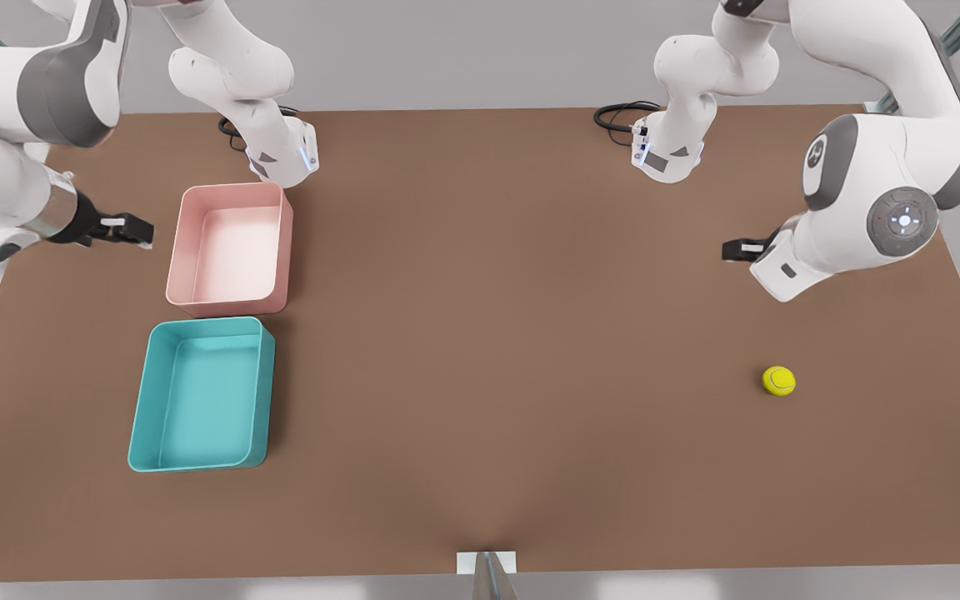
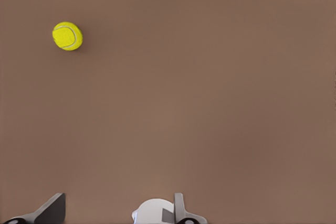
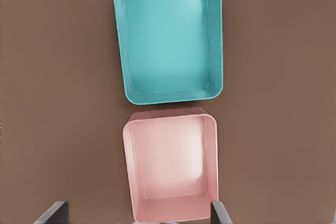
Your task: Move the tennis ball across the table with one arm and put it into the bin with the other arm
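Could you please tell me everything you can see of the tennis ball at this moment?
The tennis ball is a small yellow-green sphere with a thin pale curved seam, matte and slightly fuzzy in look. It rests alone on the bare brown table, toward the front view's right, casting a soft shadow. Nothing touches it but the tabletop. The left gripper hangs apart from it, fingers open; the left wrist view also shows the ball off to one side. It lies far across the table from the teal bin.
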